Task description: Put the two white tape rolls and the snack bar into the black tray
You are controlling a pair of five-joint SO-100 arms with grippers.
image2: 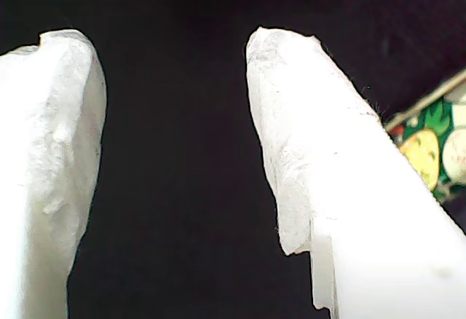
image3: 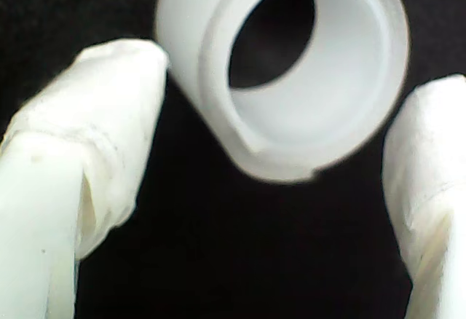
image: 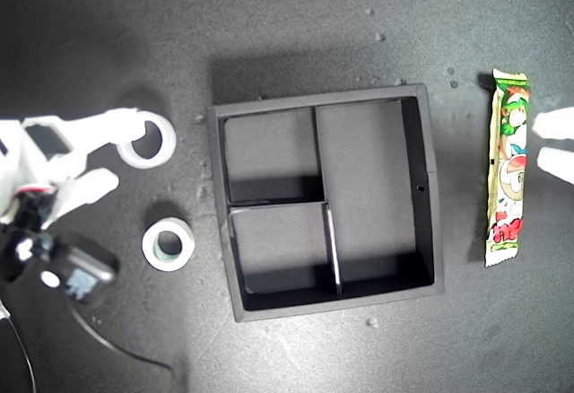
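Table (image: 296,16): dark matte top, carrying everything you see; pale specks scattered on it.

Black tray (image: 430,187): sits mid-table, square, raised walls. You find two small square compartments on the side toward the exterior view's left and one long compartment on the side toward its right. All three hold nothing.

Larger tape roll (image: 146,140): white ring, open centre, lying on the table off the tray's wall, toward the exterior view's left edge. In the second wrist view this roll (image3: 291,71) sits between the two fingers, with a dark gap showing only at the right finger.

Smaller tape roll (image: 169,244): white ring with a greenish inner core, flat on the table, near the larger one and nearer the exterior view's bottom edge; apart from the tray.

Snack bar (image: 507,169): yellow-green wrapper, picture side up, lying lengthwise on the table beyond the tray, toward the exterior view's right edge.

First pincer (image: 554,142): spread wide, holding nothing, tips just beside the snack bar.

Second pincer (image: 115,155): spread, one finger over the larger roll's rim in the exterior view; not pinching it.
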